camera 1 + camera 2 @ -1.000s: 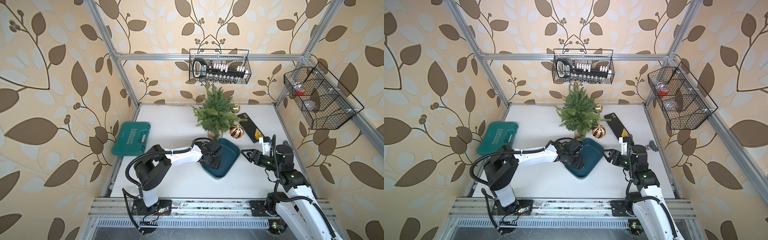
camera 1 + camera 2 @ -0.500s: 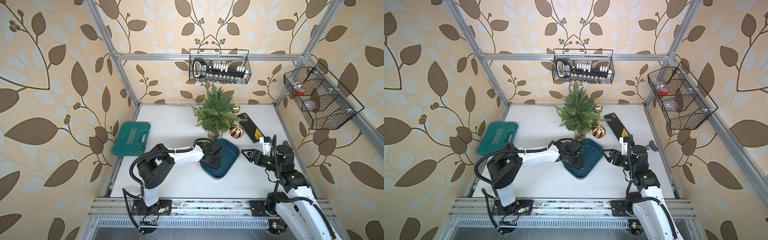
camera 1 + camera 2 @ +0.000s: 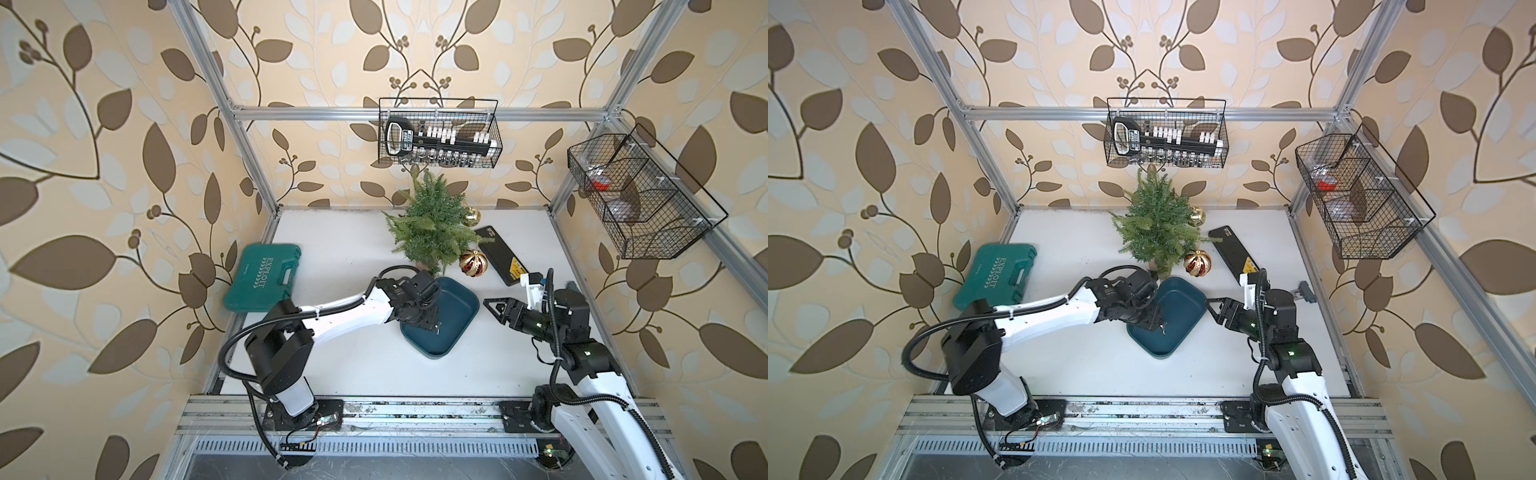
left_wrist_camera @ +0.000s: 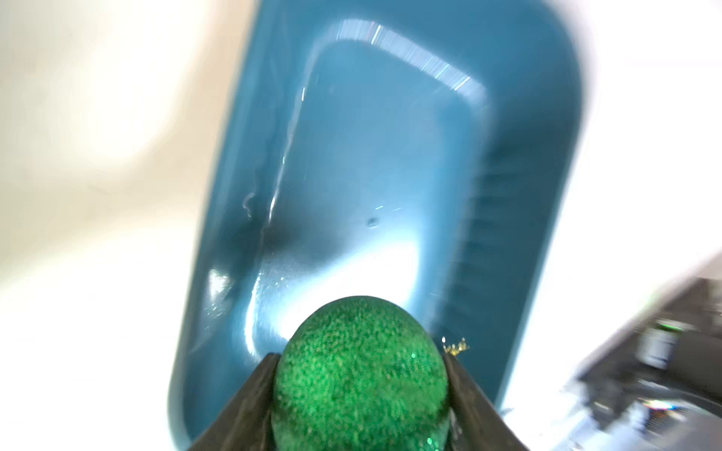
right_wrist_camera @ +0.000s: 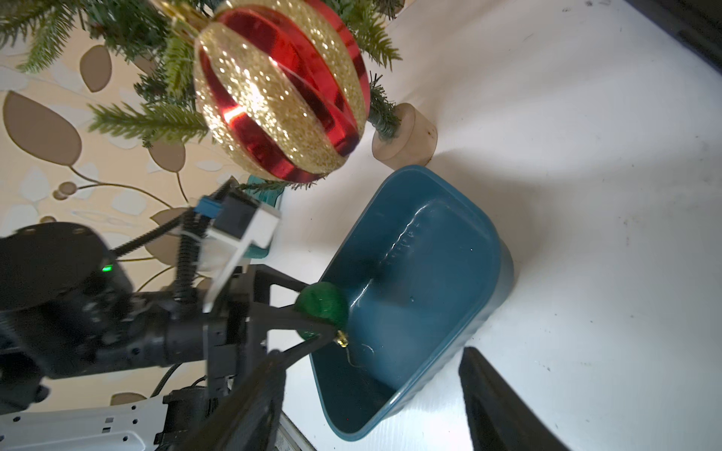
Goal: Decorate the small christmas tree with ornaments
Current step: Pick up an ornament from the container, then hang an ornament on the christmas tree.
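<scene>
Since one second ago the left gripper (image 4: 359, 357) has risen at the same corner of the dark teal tray (image 3: 457, 309), and the elbow of its arm went a little outward. Its jaws are clamped on the glittery green ball (image 5: 322, 306), one finger on each side. The ball is held up at the tray's near corner, clear of the floor. Its gold cap (image 5: 342, 343) with a thin thread shows just beside the jaws.

The right gripper (image 3: 491, 309) hovers just outside the tray's opposite rim, its jaws apart and empty.

Beyond both pairs of jaws the small christmas tree (image 3: 432, 224) stands upright, its beige base (image 5: 406, 136) just beside the tray's far rim. The red-and-gold ribbed ball (image 3: 473, 262) hangs on a low branch, on the side toward the right jaws. Past it a black flat box (image 3: 500, 257) lies on the table (image 3: 353, 365). Well apart from the left jaws, on their outer side, lies a closed green tool case (image 3: 262, 277). A gold ball (image 3: 471, 216) shows at the tree's far side; if it hangs there I cannot tell.

Farthest, a wire basket (image 3: 438, 99) on the back wall holds a black rack of sockets. A divided basket (image 3: 665, 245) on the side wall holds something red and white in its far compartment.
</scene>
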